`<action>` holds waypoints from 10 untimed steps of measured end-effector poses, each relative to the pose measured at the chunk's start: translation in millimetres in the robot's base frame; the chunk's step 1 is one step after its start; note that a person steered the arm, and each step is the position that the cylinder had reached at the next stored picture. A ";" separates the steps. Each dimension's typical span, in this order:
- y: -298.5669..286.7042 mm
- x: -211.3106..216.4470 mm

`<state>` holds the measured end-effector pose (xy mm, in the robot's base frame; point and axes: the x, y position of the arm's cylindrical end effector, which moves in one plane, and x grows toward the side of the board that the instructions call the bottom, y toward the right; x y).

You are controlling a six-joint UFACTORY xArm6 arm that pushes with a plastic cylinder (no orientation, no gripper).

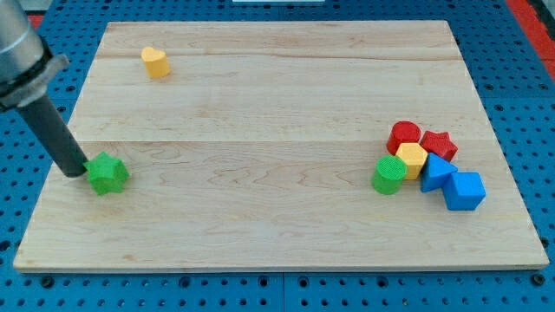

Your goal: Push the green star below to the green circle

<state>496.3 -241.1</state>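
Note:
The green star lies on the wooden board near its left edge, at mid height. The green circle stands far to the view's right, at about the same height, on the left side of a cluster of blocks. My tip rests on the board just left of the green star, touching or nearly touching its left side. The dark rod slants up to the view's top left.
A yellow heart block sits at the top left of the board. Beside the green circle are a red circle, a red star, a yellow hexagon, a blue triangle and a blue cube.

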 end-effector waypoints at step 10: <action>303.0 14.0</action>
<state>510.2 61.9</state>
